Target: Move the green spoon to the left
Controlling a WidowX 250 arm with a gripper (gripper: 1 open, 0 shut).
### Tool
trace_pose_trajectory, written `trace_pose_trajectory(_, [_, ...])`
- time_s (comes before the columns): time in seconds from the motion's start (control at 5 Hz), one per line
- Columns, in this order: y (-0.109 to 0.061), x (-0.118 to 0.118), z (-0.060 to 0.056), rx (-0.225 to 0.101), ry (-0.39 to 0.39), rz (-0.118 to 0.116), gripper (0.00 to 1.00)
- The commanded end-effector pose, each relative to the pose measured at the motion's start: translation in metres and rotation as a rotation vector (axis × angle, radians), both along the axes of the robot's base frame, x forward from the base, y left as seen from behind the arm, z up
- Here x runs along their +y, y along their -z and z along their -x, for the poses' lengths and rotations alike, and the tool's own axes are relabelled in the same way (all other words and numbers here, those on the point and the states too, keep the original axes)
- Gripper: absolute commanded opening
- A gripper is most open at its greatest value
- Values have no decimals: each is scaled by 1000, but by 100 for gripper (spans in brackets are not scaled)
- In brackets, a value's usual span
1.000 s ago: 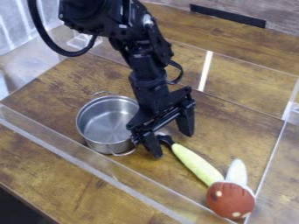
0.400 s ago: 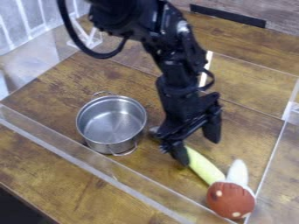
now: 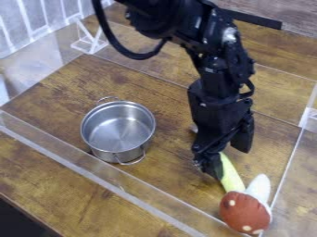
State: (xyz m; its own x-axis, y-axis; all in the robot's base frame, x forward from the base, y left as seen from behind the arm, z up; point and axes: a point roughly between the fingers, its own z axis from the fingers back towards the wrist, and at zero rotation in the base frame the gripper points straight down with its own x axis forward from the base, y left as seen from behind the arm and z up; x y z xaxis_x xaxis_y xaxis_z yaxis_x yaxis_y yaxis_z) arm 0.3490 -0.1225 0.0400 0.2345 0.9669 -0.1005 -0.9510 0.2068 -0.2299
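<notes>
Lab: acrylic-walled wood table (image 3: 50,102)

No text, label, brand, number or sign can be read anywhere in this view; nothing legible shows on any surface.

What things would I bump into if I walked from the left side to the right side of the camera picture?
steel pot → black pincer over the green spoon → red-brown mushroom toy.
</notes>
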Motion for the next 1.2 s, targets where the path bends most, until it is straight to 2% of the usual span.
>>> trace_pose_trajectory(0.0, [-4, -20, -9, -43, 14, 4, 100])
trace_pose_trajectory(0.2, [0, -25, -11, -34, 2, -12, 100])
trace_pose_trajectory(0.6, [4, -12, 7, -9, -30, -52, 100])
trace_pose_trajectory(1.0, [2, -19, 17, 17, -44, -87, 100])
